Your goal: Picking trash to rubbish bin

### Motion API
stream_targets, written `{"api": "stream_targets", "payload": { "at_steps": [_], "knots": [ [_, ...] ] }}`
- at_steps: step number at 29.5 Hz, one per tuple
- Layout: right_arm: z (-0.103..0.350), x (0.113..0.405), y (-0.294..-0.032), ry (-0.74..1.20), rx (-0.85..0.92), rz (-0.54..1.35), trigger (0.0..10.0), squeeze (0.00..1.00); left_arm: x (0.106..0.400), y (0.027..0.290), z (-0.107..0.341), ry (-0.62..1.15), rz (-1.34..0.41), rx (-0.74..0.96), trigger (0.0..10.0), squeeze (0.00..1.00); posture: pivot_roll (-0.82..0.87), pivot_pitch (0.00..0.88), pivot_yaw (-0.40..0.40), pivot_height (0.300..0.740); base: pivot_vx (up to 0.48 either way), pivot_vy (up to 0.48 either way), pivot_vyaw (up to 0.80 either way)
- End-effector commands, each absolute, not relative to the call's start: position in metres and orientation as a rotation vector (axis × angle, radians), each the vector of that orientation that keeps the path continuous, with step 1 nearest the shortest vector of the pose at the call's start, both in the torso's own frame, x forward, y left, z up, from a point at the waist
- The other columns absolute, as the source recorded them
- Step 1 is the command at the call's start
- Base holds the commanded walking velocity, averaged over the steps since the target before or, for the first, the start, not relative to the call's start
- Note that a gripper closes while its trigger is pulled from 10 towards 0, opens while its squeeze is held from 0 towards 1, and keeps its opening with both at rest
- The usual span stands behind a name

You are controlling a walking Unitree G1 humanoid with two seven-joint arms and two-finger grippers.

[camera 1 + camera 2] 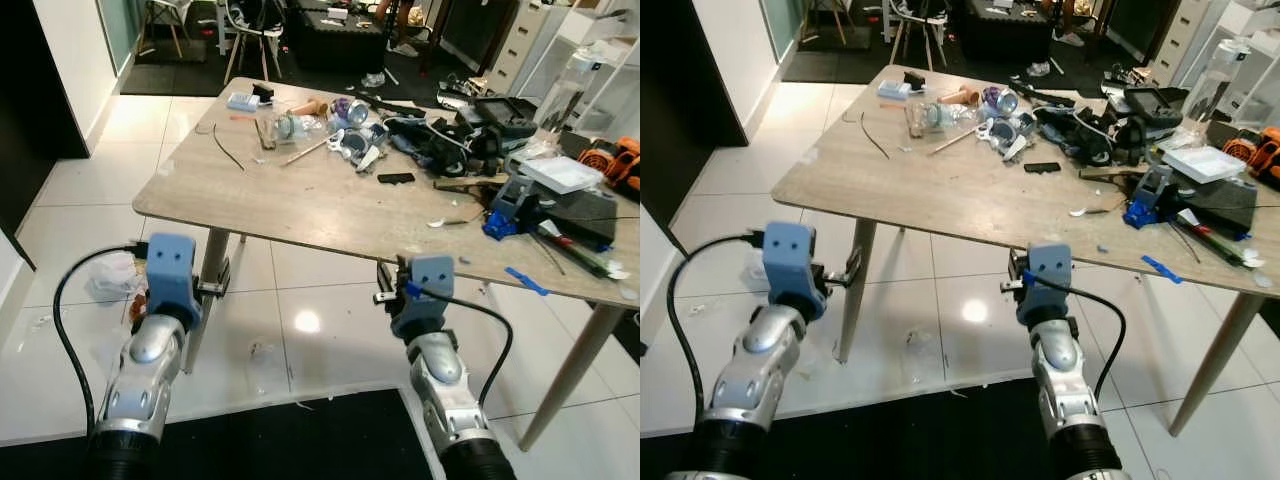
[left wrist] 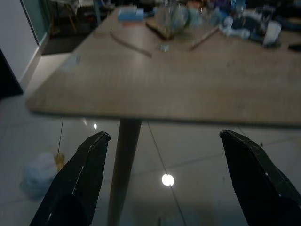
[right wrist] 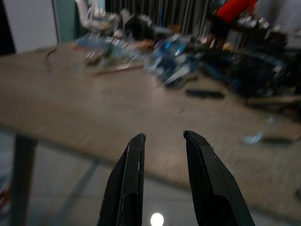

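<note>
A crumpled white plastic bag (image 1: 112, 277) lies on the tiled floor to the left of the table leg; in the left wrist view the bag (image 2: 40, 172) is a pale blur low down. A small white scrap (image 1: 437, 222) sits on the wooden table (image 1: 300, 205) near its front edge. My left gripper (image 2: 164, 136) is held low in front of the table edge, open wide and empty. My right gripper (image 3: 164, 135) points at the table's front edge, its fingers a narrow gap apart with nothing between them.
The table's far half is piled with bottles, tools, cables and a black phone (image 1: 396, 178). The table leg (image 1: 205, 300) stands just past my left gripper. A black mat (image 1: 300, 440) lies under me. Chairs stand at the back, and a person in red (image 3: 230, 12) is beyond the table.
</note>
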State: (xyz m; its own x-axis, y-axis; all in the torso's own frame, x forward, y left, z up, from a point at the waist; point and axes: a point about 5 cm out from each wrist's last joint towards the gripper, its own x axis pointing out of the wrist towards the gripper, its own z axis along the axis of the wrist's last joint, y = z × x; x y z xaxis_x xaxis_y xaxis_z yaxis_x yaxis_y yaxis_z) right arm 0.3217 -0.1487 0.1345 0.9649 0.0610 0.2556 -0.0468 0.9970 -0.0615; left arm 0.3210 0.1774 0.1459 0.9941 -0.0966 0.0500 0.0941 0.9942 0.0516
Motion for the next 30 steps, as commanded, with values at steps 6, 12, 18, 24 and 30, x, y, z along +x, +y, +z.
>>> {"api": "stream_targets", "payload": {
  "at_steps": [6, 12, 18, 24, 30],
  "knots": [
    [0.130, 0.319, -0.163, -0.225, -0.079, -0.004, 10.0, 0.00, 0.325, 0.165, 0.150, -0.044, -0.135, 0.045, 10.0, 0.00, 0.03, 0.127, -0.045, 0.740, 0.380, 0.000, -0.07],
    [0.130, 0.320, -0.167, -0.219, -0.077, -0.011, 10.0, 0.00, 0.324, 0.160, 0.149, -0.039, -0.130, 0.032, 10.0, 0.00, 0.04, 0.132, -0.037, 0.740, 0.377, 0.000, -0.65],
    [0.135, 0.321, -0.166, -0.230, -0.047, -0.018, 10.0, 0.00, 0.324, 0.165, 0.149, -0.027, -0.113, 0.053, 10.0, 0.00, 0.05, 0.126, -0.049, 0.740, 0.379, 0.000, -0.64],
    [0.135, 0.325, -0.161, -0.222, -0.065, 0.009, 10.0, 0.00, 0.327, 0.165, 0.154, -0.041, -0.109, 0.055, 10.0, 0.00, 0.04, 0.122, -0.054, 0.740, 0.379, 0.000, 0.00],
    [0.138, 0.327, -0.160, -0.211, -0.073, 0.020, 10.0, 0.00, 0.325, 0.160, 0.151, -0.032, -0.126, 0.052, 10.0, 0.00, 0.03, 0.130, -0.059, 0.740, 0.379, 0.000, 0.00]
  ]
}}
